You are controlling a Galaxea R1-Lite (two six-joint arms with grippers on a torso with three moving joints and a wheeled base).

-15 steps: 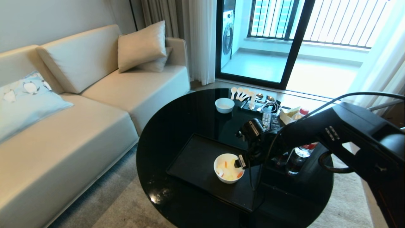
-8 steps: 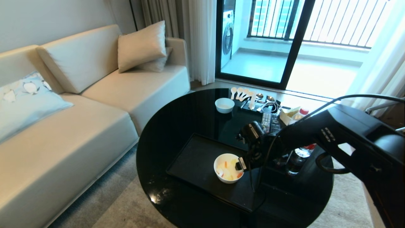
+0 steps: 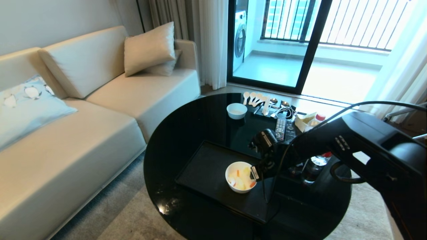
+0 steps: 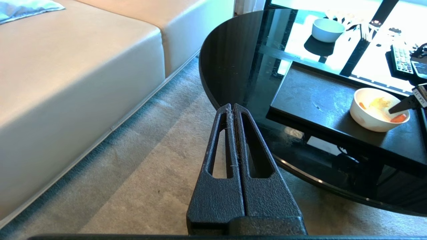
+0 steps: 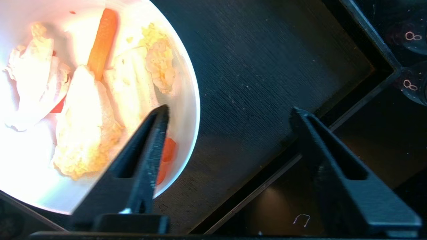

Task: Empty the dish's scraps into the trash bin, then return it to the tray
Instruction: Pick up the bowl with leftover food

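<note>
With its jaws apart astride the rim of the dish (image 5: 186, 100), the right gripper (image 5: 230, 113) could tip the scraps (image 5: 83, 133) onto the tray (image 5: 267, 73) if it clamps off-centre.

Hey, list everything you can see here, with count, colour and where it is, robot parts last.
Table: one, black glossy round, centre.
Tray: one, matte black, on table's near side.
Dish: one, white, on tray.
Scraps: several, pale yellow, white and orange, in dish.
Small bowl: one, white, table's far side.
Spoons: several, white, beyond small bowl.
Remotes: two, black, right of small bowl.
Bottle: one, clear with red label, behind right arm.
Sofa: one, cream, left.
Cushions: two cream, sofa's far end.
Penguin cushion: one, light blue, sofa's near end.
Right gripper: black, open, one finger inside dish, one outside.
Left gripper: black, shut, over the carpet.
</note>
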